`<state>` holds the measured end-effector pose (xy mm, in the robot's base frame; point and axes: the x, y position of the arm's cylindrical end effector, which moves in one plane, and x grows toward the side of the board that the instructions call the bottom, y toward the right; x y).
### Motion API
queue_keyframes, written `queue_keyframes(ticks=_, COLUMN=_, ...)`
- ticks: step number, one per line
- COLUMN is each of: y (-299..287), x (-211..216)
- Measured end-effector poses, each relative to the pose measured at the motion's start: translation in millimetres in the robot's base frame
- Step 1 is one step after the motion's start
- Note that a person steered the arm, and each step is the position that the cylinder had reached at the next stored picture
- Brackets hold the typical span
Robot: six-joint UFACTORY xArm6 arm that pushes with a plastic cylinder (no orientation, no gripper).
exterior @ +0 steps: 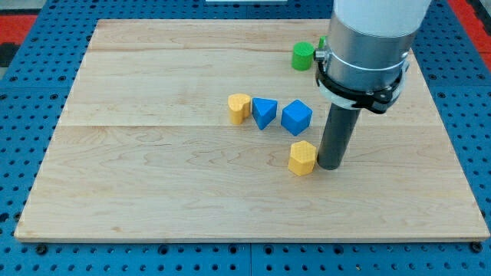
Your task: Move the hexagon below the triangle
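Rod tip down on the board, just right of the yellow hexagon.

Camera view: my tip (331,165) rests on the wooden board (153,176) — it is a plain rod end, with no fingers to stand apart or together. The yellow hexagon (302,158) sits just to the tip's left, touching it or nearly so; I cannot tell which. Up and left of the tip lies the blue cube (296,117), then the blue triangle (264,113) further left, and a yellow heart-like block (239,107) beside that. A green block (304,55) — shape unclear — sits well above the tip, partly hidden behind the arm.
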<state>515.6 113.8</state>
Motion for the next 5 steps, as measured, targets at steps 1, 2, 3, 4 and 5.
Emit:
queue_keyframes(ticks=1, y=-4.1, x=12.9)
queue_keyframes(ticks=2, y=-32.1, x=15.1)
queue_keyframes(ticks=3, y=-44.6, x=-5.1)
queue_keyframes(ticks=4, y=-62.6, x=-23.4)
queue_keyframes(ticks=5, y=-72.3, x=-28.0)
